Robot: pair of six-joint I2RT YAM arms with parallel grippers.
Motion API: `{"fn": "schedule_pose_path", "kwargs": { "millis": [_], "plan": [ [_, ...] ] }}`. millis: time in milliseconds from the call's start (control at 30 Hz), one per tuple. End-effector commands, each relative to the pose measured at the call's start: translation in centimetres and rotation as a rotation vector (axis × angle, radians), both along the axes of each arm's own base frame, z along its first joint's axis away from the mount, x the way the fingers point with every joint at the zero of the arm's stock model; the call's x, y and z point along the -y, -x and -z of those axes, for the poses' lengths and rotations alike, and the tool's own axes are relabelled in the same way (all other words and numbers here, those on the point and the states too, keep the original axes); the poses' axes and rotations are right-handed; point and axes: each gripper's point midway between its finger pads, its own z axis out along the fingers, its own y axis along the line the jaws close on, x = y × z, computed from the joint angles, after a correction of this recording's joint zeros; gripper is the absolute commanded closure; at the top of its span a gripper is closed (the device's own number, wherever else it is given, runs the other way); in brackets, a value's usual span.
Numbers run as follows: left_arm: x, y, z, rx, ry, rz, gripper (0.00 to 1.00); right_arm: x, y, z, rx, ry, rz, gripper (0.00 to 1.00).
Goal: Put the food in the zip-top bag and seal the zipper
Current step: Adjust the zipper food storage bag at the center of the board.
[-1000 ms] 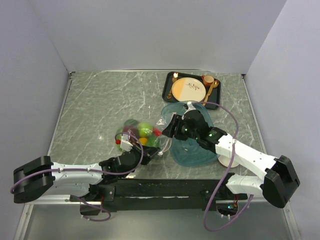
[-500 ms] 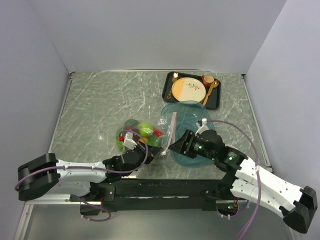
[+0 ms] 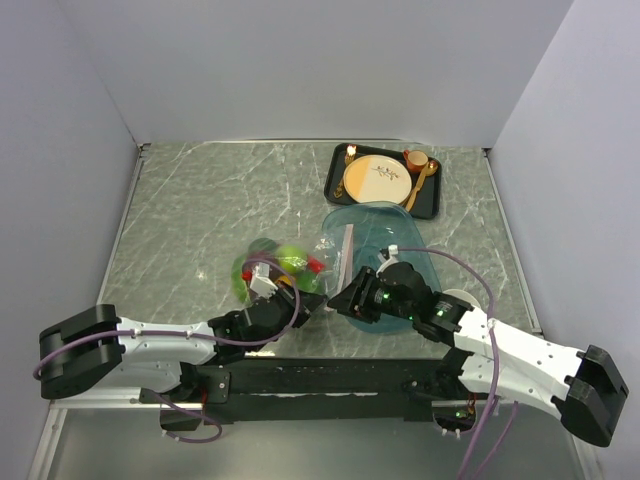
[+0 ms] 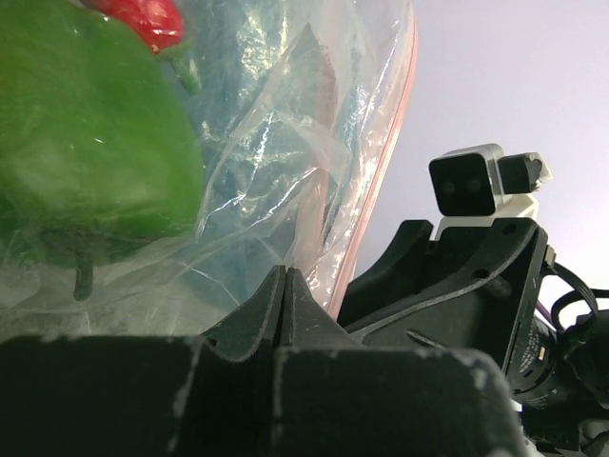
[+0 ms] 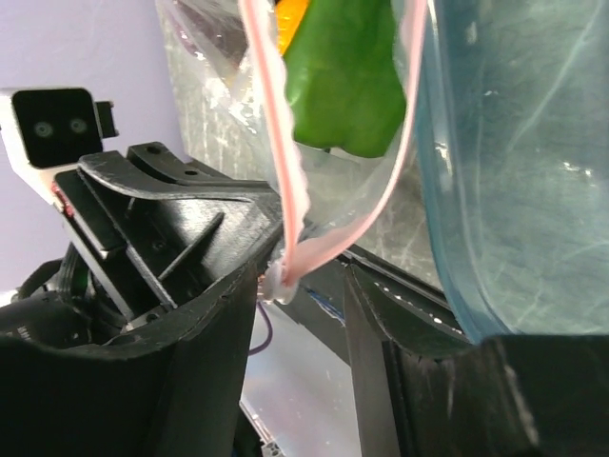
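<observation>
Your left tool is closed at the bag; your right tool stands open astride the zipper. A teal tray lies just beside, a black tray behind, on a marble desk.

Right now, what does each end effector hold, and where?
Left end effector pinches the bag at its edge; right end effector straddles the zipper end, open.

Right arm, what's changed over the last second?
The right hand swung from over the teal tray toward the near edge, now straddling the near end of the zipper, jaws apart. The left hand stays pinched on the zip-top bag; the food is unmoved inside.
</observation>
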Motion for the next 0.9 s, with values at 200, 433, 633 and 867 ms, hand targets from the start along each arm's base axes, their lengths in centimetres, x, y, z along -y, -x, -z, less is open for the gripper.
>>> {"fn": "schedule_pose_path", "kwargs": {
  "millis": [200,433,633,867],
  "plan": [
    [1.5,0.0,-2.5,0.034,0.064,0.032,0.99,-0.5,-0.5,-1.7,0.04,-0.065,0.022,0.72],
    [1.6,0.0,-2.4,0.031,0.068,0.039,0.98,-0.3,-0.6,-1.8,0.053,-0.058,0.03,0.92],
    [0.7,0.2,-2.2,0.019,0.077,0.025,0.53,0.6,-0.8,-1.5,0.062,-0.048,0.07,0.97],
    [0.1,1.2,-2.0,0.003,0.102,0.034,0.43,1.5,-1.3,-1.6,0.088,-0.041,0.118,0.97]
  ]
}}
